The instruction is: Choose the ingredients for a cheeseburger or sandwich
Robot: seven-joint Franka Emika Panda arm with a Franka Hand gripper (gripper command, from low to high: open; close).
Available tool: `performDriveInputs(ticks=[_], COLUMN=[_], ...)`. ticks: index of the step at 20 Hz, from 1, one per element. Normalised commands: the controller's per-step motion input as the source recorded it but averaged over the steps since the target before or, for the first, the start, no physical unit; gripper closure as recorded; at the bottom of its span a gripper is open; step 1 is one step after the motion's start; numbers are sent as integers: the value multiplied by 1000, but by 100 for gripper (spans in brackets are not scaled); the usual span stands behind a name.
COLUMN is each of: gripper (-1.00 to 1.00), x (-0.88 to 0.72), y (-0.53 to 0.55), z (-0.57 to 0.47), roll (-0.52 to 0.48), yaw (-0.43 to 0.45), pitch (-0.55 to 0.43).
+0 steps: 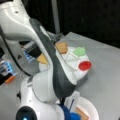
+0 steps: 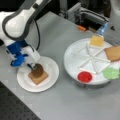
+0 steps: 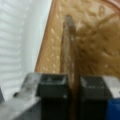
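Dark brown round patty (image 2: 38,70) stands on edge, pinched between the gripper (image 3: 71,86) pads, just over the brown toast square (image 2: 38,77) at the white paper plate's (image 2: 51,65) middle, apparently to stack it there.

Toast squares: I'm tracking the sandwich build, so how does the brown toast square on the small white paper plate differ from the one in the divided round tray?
The plate's brown toast square lies under the dark brown round patty, which the hand grips edge-on. The tray's brown toast square lies bare in its compartment, far from the hand. Both are flat, brown and square.
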Motion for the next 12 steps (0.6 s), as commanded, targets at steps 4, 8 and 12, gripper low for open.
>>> performDriveInputs(ticks=[4,8,12], gripper=[-100,-100,-100], x=[188,194,204], y=[-17,-15,-39], z=[-66,-46,7], roll=[-79,-72,-63], yaw=[104,95,100], pitch=[40,51,52])
